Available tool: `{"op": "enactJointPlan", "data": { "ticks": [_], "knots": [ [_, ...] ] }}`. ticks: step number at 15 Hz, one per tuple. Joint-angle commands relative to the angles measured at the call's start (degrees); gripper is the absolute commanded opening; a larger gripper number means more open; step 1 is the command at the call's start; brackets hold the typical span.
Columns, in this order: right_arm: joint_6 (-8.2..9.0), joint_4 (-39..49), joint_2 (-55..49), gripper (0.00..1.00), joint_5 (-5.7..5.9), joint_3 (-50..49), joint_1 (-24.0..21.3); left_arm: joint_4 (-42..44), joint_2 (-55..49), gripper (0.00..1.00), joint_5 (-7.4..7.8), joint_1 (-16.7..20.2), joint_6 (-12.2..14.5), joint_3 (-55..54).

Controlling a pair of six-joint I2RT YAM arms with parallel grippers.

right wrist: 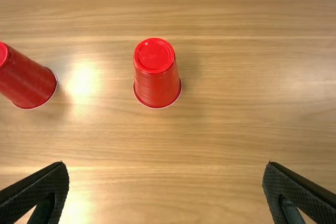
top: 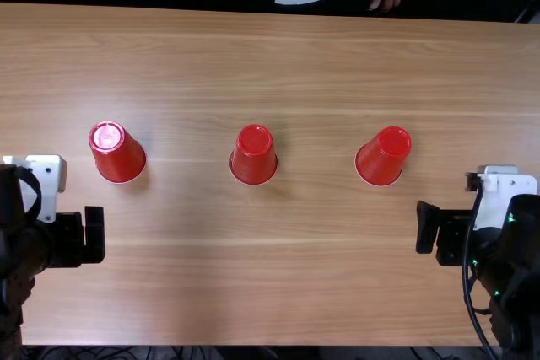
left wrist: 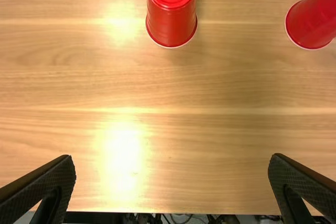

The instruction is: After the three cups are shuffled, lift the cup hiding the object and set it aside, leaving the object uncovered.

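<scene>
Left cup (top: 116, 152), mid cup (top: 253, 154) & right cup (top: 384, 156) in a row across counter (top: 270, 56), upside down, long axes vertical. Left gripper (left wrist: 170, 157) & right gripper (right wrist: 164, 163) spread wide, holding nothing.

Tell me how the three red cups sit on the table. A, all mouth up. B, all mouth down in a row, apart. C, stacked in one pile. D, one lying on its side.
B: the left red cup, the middle red cup and the right red cup each stand mouth down, spaced apart in a row across the wooden table.
</scene>
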Motion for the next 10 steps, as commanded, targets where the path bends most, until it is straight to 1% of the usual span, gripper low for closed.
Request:
{"op": "enactJointPlan", "data": {
  "ticks": [1,4,5,7,10],
  "knots": [
    [-0.06,0.6,1.8,1.00,-0.69,2.2,1.5,-0.2,0.3,1.00,0.11,0.3,0.5,1.4],
    [0.47,1.5,9.0,1.00,-0.79,6.3,8.5,-0.1,1.6,1.00,0.22,0.3,0.5,1.5],
    [0.58,3.0,11.6,1.00,-0.79,7.7,10.5,-0.1,1.8,1.00,0.22,0.3,0.0,1.5],
    [0.58,8.1,15.9,1.00,-0.69,9.0,13.6,0.1,1.8,1.00,0.22,0.2,-1.2,1.3],
    [0.58,9.3,22.4,1.00,-0.69,13.0,18.4,0.8,1.8,1.00,0.32,0.2,-1.4,1.1]
  ]
}}
